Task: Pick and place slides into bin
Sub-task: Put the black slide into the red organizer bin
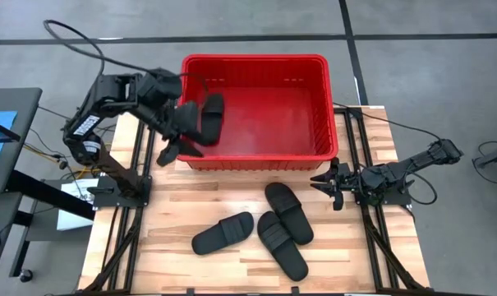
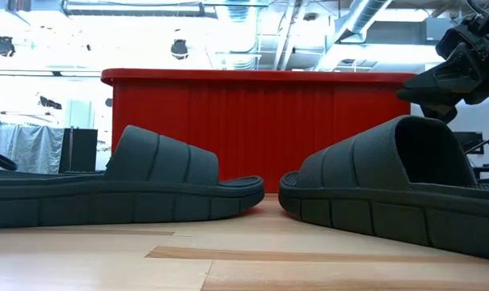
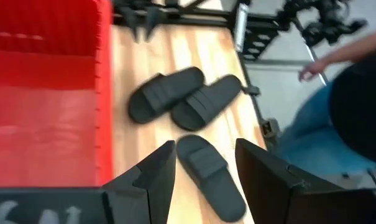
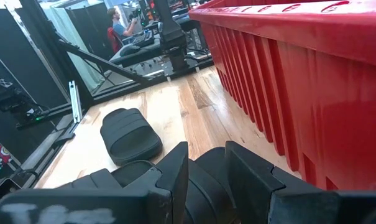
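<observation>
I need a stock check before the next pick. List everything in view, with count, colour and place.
bin: one, red, at the table's far edge.
slide in the bin: one, black, at the bin's left end.
slides on the table: three, black, in front of the bin.
table: one, light wood, under everything.
people: two, one in blue trousers, standing beside the table, one in a blue top, seated in the background.
left tool: one, dark, open and empty, above the bin's left front corner.
right tool: one, dark, open and empty, low by the bin's right front corner.
</observation>
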Available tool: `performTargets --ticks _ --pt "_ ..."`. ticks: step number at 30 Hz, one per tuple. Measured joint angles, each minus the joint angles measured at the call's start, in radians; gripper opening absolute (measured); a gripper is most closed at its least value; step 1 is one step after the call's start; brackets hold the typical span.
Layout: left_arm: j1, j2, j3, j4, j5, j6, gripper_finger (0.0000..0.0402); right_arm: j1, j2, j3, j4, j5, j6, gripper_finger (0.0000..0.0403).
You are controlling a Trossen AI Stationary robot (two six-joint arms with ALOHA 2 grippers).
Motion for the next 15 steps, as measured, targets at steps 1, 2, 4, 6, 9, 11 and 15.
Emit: performTargets --ticks 1,2,4,6,9,11,15 --pt "-0.017 0.000 0.000 0.000 -0.005 0.000 0.0157 0.000 0.000 0.000 0.000 0.000 0.000 0.0098" --pt "-0.032 0.000 0.000 -0.001 -0.011 -0.001 0.0157 0.000 0.000 0.000 0.000 0.000 0.000 0.0098" --pt "-0.059 0.000 0.000 -0.005 -0.029 -0.002 0.0157 0.000 0.000 0.000 0.000 0.000 0.000 0.0098" --pt "-0.083 0.000 0.000 -0.005 -0.042 -0.004 0.0157 0.000 0.000 0.000 0.000 0.000 0.000 0.0098" --pt "-0.114 0.000 0.000 -0.003 -0.079 -0.026 0.0157 0.000 0.000 0.000 0.000 0.000 0.000 0.0098" --pt "-0.129 0.005 0.000 -0.003 -0.110 -0.040 0.0157 0.000 0.000 0.000 0.000 0.000 0.000 0.0098" --pt "-0.155 0.025 -0.001 0.002 -0.131 -0.056 0.0157 0.000 0.000 0.000 0.000 0.000 0.000 0.0098"
